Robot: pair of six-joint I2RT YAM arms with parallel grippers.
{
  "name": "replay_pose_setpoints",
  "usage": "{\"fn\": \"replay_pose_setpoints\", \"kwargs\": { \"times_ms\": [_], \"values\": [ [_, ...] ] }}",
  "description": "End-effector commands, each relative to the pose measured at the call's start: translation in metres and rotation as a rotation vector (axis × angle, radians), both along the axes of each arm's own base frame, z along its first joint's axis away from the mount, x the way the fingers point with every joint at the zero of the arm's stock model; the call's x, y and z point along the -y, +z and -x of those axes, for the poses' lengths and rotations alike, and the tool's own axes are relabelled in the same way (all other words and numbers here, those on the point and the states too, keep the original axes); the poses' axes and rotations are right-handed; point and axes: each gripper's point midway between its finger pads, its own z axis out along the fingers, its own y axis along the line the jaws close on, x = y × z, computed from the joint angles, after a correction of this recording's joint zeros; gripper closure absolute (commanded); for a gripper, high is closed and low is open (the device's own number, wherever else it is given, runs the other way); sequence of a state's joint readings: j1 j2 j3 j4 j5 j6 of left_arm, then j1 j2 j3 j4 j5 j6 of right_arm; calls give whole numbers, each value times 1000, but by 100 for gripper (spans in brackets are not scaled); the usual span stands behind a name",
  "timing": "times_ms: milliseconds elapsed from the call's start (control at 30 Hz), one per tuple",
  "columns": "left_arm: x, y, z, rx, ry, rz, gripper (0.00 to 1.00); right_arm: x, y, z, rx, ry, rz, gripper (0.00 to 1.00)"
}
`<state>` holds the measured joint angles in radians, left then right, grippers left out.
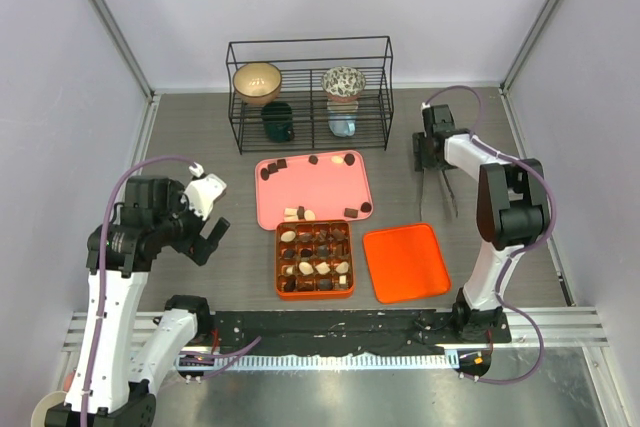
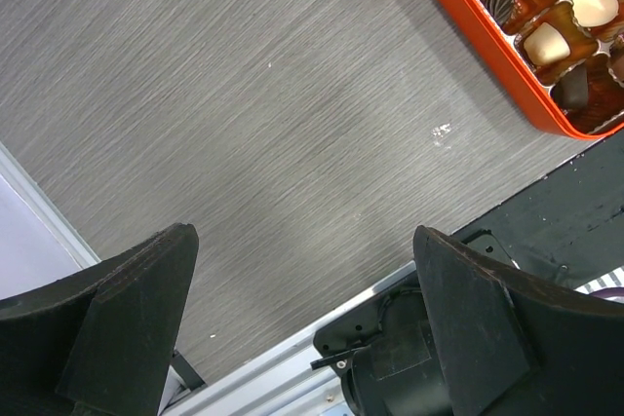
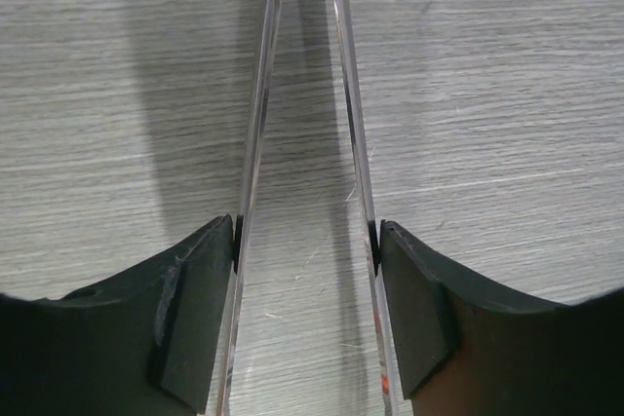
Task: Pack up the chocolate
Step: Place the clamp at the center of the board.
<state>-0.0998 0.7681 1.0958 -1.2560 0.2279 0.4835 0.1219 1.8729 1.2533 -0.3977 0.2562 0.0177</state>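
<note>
Packing step, between picks as I read it. The right gripper (image 3: 307, 241) has its fingers (image 3: 195, 309) holding metal tongs (image 3: 255, 104). Each blade lies against a pad and the tongs are sprung apart, with nothing visible between the blades. From the top view the tongs (image 1: 437, 187) point down at the surface (image 1: 200, 137), right of the pink tray (image 1: 315, 192) and above the orange lid (image 1: 405, 262), well apart from any piece. The chocolate (image 1: 350, 159) is split: loose pieces sit along the far edge and near edge of the pink tray, and the rest sit in cells of the orange gridded box (image 1: 277, 262), which looks mostly filled. I can't tell which cells are free. The left gripper (image 2: 302, 280) is parked over bare surface left of the box with its fingers wide open and empty. A box corner with chocolates (image 2: 546, 44) shows at the edge of its view. A wire rack (image 1: 310, 92) with bowls and mugs stands at the back, not involved. Next move likely needs the right arm to swing the tongs left over a tray piece, straddle it with the tips, squeeze gently so it doesn't pop out, then carry it to an open cell.
</note>
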Motion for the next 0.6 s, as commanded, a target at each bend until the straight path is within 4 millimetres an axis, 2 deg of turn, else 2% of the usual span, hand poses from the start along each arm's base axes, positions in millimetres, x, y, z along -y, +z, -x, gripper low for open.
{"fn": "replay_pose_setpoints", "kwargs": {
  "times_ms": [0, 200, 333, 367, 433, 467, 500, 567],
  "values": [
    [1, -2, 3, -8, -16, 3, 2, 5, 27, -23, 102, -52, -14, 33],
    [23, 11, 0, -27, -61, 112, 1, 2, 45, -25, 160, -68, -52, 20],
    [43, 36, -13, -6, -116, 170, 3, -1, 65, -23, 222, -90, -93, 19],
    [46, 39, -17, -2, -130, 159, 4, -3, 84, -22, 274, -100, -120, 19],
    [63, 42, -23, 8, -189, 90, 4, -5, 99, -18, 323, -110, -153, 18],
    [73, 51, -25, 31, -227, 88, 4, -6, 107, -16, 347, -121, -169, 19],
    [85, 47, -29, -17, -250, 90, 8, -7, 124, -11, 392, -130, -198, 18],
    [97, 52, -37, -20, -276, 81, 13, -9, 138, -7, 425, -136, -224, 18]
  ]
}}
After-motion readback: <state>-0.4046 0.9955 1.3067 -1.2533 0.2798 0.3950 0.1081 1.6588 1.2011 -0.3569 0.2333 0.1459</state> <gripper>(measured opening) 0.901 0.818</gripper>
